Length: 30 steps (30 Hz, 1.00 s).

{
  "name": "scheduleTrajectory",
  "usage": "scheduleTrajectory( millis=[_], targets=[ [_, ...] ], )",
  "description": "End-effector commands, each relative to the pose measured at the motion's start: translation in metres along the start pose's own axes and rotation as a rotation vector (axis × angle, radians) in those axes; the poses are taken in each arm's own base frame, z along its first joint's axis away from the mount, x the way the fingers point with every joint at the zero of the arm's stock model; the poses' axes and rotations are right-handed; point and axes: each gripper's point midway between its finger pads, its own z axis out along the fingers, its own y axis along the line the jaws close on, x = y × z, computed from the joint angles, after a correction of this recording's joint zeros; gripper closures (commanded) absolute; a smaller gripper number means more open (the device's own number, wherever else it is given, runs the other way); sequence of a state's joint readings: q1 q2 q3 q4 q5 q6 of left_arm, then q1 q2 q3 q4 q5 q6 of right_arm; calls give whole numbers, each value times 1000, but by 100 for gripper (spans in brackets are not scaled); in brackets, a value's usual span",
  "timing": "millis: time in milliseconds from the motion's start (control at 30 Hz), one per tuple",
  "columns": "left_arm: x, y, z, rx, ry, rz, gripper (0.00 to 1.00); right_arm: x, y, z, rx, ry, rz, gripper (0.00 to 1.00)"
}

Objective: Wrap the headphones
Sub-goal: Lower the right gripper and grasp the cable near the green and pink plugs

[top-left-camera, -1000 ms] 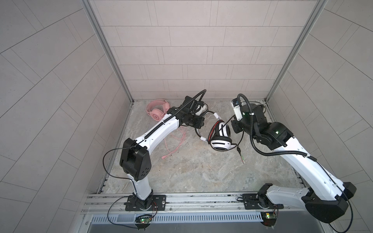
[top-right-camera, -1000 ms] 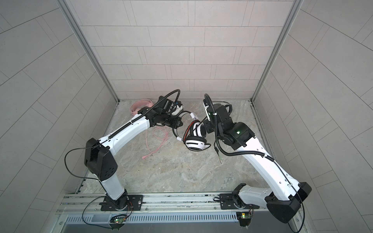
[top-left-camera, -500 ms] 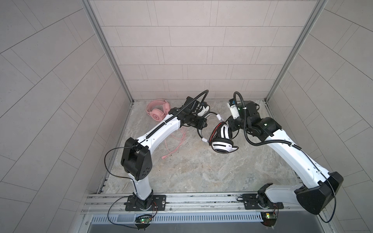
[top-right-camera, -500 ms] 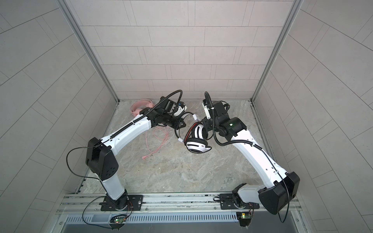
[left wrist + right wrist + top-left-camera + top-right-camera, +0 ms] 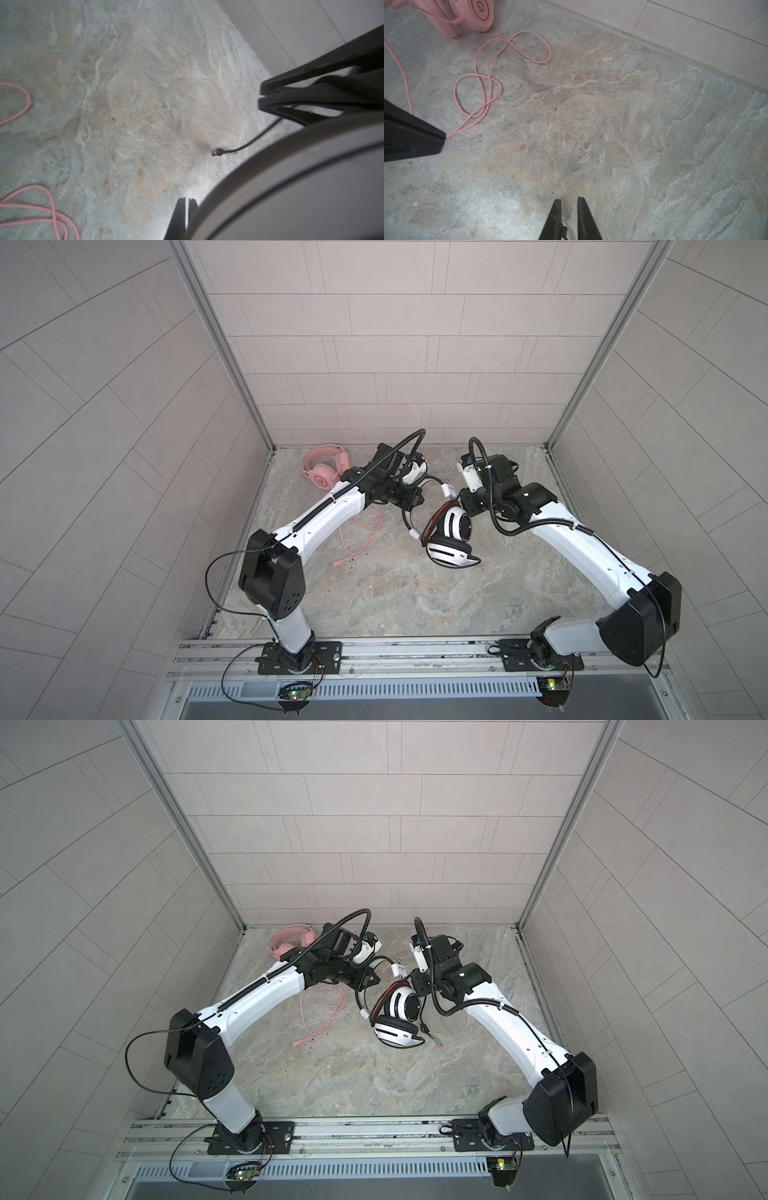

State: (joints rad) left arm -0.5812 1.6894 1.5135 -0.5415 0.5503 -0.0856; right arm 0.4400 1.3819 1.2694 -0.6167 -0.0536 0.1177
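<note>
Overhead, the left arm [image 5: 328, 514] is seen raised to a bent elbow with its forearm stretched forward and inward, and the right arm [image 5: 582, 543] is folded likewise from the opposite side, so that the two wrists are held near each other above the floor [image 5: 395, 593]. The left gripper [image 5: 187, 200] is closed; the white headset's headband is seen hanging just below it in both top views, yet whether it is pinched cannot be told. The right gripper [image 5: 569, 200] is released slightly, bare floor showing between its jaws; a small dark bit sits low in the gap, and contact with it cannot be judged. The white headset [image 5: 451, 526] is found between the two grippers, just beside and below the right one, its lower cup held up off the floor. The cable's plug [image 5: 217, 152] is seen on the floor ahead of the left gripper. The pink headset [image 5: 320, 479] is set behind the left gripper, well apart from the right one, and the pink cable [image 5: 488, 83] is spread loose on the floor under the left forearm.
</note>
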Motion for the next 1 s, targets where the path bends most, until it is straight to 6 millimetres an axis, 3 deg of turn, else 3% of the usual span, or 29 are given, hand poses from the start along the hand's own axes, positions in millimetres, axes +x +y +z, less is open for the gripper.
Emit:
scheduleTrajectory(
  millis=[0,167,400,600,800,967],
  targets=[
    [-34,-40,-30,126,-155,54,100,-1,5,5,-42,-38,45,79],
    [-37,-40,-32,136,-178,47,100,8,20,25,-137,-71,107,69],
    [-40,-43,-38,144,-205,42,100,17,35,54,-214,-65,157,65],
    [-44,-41,-43,125,-241,35,100,31,36,74,-216,-26,183,65],
    [-56,-19,-56,89,-363,-70,100,58,40,94,-233,30,240,66],
    [-62,-9,-67,85,-410,-105,100,69,45,107,-262,29,287,72]
  ],
)
